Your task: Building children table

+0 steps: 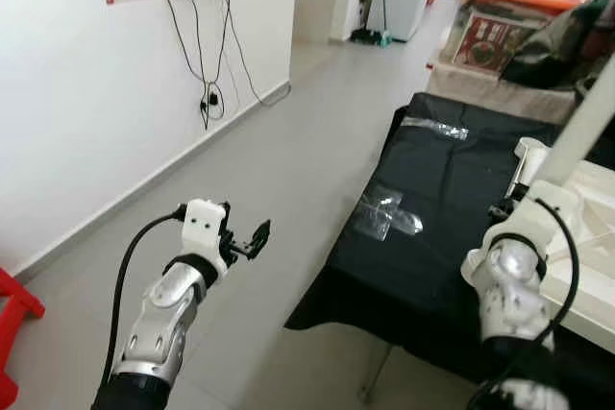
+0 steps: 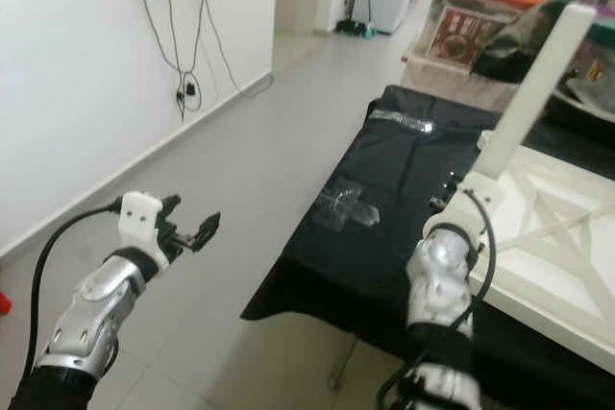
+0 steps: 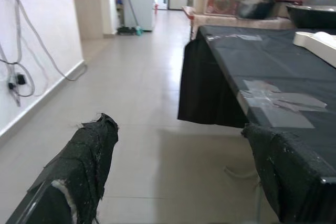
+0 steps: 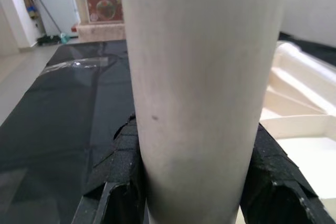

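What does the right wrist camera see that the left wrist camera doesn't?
Right wrist view alone: a thick white round table leg gripped between the right end effector and its black fingers, with the white upturned children's tabletop beside it.

Left wrist view alone: the left end effector open over grey floor tiles, a white wall with dangling black cables.

Both: the black-covered table, clear tape patches, a red box and a white appliance far off.
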Available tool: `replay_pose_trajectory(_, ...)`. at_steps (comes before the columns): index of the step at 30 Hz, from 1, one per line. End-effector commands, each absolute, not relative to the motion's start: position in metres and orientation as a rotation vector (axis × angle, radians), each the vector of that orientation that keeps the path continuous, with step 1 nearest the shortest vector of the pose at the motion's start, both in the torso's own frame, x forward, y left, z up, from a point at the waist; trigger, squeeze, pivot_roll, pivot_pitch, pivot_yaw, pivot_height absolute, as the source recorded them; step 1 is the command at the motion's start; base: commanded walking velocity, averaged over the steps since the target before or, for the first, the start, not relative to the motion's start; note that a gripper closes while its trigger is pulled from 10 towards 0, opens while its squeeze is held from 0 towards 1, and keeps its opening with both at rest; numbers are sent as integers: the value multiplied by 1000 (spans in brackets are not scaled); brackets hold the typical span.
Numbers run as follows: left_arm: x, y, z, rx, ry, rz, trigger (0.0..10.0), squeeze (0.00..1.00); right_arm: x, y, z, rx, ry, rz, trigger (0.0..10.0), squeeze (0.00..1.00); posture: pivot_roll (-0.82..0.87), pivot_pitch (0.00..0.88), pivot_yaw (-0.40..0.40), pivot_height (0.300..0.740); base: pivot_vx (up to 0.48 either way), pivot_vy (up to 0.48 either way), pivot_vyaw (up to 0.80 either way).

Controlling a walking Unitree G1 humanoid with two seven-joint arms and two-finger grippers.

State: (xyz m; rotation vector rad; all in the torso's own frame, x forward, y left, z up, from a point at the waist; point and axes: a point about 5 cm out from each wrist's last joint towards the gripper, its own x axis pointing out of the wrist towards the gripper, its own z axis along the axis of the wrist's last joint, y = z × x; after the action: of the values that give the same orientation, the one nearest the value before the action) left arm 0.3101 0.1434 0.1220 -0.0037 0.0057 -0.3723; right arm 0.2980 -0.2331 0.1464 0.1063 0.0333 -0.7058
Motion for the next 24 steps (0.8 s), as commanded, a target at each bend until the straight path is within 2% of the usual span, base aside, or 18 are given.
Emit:
replay_pose_trajectory(1, 310, 139, 123, 10, 10, -397, 10000, 0, 292, -217, 126, 99, 174, -650, 10000, 0, 89, 0, -67, 740, 0, 0, 0)
replay_pose_trajectory(2, 309, 139, 122, 9, 12, -399, 10000, 0, 295, -204, 132, 102, 143, -553, 10000, 0, 88, 0, -65, 740, 0, 0, 0)
replay_pose_trajectory(3, 309, 139, 122, 8, 13, -399, 10000, 0, 298, -197, 141, 125, 86, -477, 10000, 1000, 82, 0, -63, 740, 0, 0, 0)
replay_pose_trajectory(8, 311, 138, 122, 9, 14, -402, 10000, 0, 319, -204, 158, 140, 32, -312, 10000, 1000, 80, 0, -61, 740, 0, 0, 0)
replay_pose_trajectory(9, 312, 138, 122, 9, 13, -403, 10000, 0, 327, -209, 163, 144, 29, -239, 10000, 675, 80, 0, -61, 740, 0, 0, 0)
replay_pose_trajectory(10, 312, 138, 122, 9, 13, -403, 10000, 0, 327, -209, 163, 144, 29, -239, 10000, 675, 80, 0, -61, 740, 0, 0, 0)
replay_pose_trajectory(11, 313, 137, 123, 8, 10, -402, 10000, 0, 335, -214, 175, 163, 5, -102, 10000, 0, 81, 0, -63, 740, 0, 0, 0)
replay_pose_trajectory(13, 313, 137, 124, 7, 7, -402, 10000, 0, 339, -224, 195, 153, -57, 122, 10000, 0, 84, 0, -72, 740, 0, 0, 0)
replay_pose_trajectory(14, 313, 137, 124, 7, 7, -402, 10000, 0, 339, -224, 195, 153, -57, 122, 10000, 0, 84, 0, -72, 740, 0, 0, 0)
replay_pose_trajectory(15, 313, 137, 123, 6, 6, -401, 10000, 0, 337, -230, 202, 130, -85, 231, 10000, 0, 87, 0, -75, 740, 0, 0, 0)
replay_pose_trajectory(20, 312, 136, 123, 5, 5, -398, 10000, 0, 336, -241, 200, 98, -66, 377, 10000, 0, 86, 0, -79, 740, 0, 0, 0)
replay_pose_trajectory(21, 312, 136, 123, 5, 5, -397, 10000, 0, 337, -245, 193, 82, -37, 436, 8510, 0, 88, 0, -82, 740, 0, 0, 0)
replay_pose_trajectory(22, 312, 135, 123, 5, 5, -397, 10000, 0, 337, -247, 183, 68, 7, 479, 3961, 0, 94, 0, -87, 740, 0, 0, 0)
replay_pose_trajectory(23, 312, 135, 123, 5, 5, -397, 10000, 0, 337, -247, 183, 68, 7, 479, 3961, 0, 94, 0, -87, 740, 0, 0, 0)
replay_pose_trajectory(24, 312, 135, 123, 4, 3, -394, 10000, 0, 340, -247, 173, 60, 48, 489, 0, 0, 102, 0, -93, 740, 0, 0, 0)
